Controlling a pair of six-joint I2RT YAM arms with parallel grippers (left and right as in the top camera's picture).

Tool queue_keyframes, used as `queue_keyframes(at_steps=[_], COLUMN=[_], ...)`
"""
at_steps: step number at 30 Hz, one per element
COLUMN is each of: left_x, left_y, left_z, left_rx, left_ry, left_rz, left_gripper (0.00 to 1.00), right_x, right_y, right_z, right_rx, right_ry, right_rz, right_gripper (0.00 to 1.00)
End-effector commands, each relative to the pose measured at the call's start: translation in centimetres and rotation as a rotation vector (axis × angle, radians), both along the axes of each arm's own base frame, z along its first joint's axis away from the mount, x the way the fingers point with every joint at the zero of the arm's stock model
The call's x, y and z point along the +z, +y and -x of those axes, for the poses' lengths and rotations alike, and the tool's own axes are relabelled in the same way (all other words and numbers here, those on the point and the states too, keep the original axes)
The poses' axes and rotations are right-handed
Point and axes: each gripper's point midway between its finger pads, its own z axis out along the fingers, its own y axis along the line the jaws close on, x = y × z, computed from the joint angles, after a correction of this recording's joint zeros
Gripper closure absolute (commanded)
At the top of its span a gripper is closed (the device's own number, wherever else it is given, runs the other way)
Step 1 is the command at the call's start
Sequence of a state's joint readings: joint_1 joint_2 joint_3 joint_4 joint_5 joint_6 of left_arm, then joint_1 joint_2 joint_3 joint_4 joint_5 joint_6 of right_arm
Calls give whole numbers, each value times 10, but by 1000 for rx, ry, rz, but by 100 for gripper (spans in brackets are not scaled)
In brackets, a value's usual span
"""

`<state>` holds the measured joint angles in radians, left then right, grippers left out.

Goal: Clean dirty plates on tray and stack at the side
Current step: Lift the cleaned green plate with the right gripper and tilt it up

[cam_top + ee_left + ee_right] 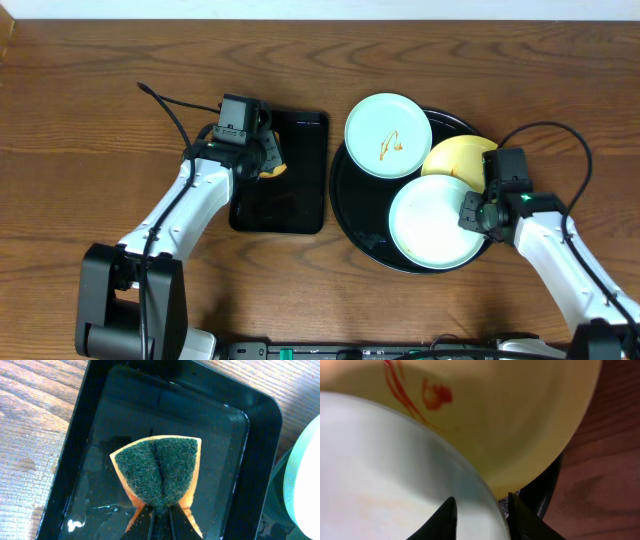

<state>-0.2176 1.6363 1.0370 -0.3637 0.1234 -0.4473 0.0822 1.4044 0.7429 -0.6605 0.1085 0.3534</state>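
Observation:
The round black tray point(349, 205) holds three plates. A light blue plate point(388, 135) with an orange smear sits at its far left. A pale yellow plate point(458, 158) with red-orange sauce point(435, 395) lies at the far right, partly under the near light blue plate point(432, 222). My right gripper point(478, 214) straddles that near plate's right rim point(380, 470), with one finger point(480, 502) on each side of the rim. My left gripper point(262, 155) is shut on a folded orange sponge with a green scouring face point(159, 467), held over the rectangular tray.
The smaller rectangular black tray point(300, 205) left of the round tray holds shallow water point(95, 505). Bare wooden table surrounds both trays. The round tray's rim point(540, 495) shows under the yellow plate.

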Motion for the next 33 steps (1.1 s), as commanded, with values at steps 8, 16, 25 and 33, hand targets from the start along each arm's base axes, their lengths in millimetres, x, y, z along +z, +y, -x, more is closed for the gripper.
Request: queue_keyframes(at_steps=[8, 16, 25, 33], left_x=[-1, -2, -2, -2], left_y=[4, 4, 4, 4], left_z=[-1, 0, -1, -1], left_rx=[4, 4, 4, 4], left_ry=[7, 11, 10, 10], left_rz=[-23, -24, -24, -24], left_gripper=[93, 93, 92, 93], right_x=[-10, -8, 34, 82], right_y=[4, 18, 47, 36], right_z=[4, -2, -46, -65], right_rx=[-17, 34, 296, 363], right_ry=[34, 9, -239, -432], right_rz=[-41, -115, -192, -28], right_gripper=[95, 99, 99, 99])
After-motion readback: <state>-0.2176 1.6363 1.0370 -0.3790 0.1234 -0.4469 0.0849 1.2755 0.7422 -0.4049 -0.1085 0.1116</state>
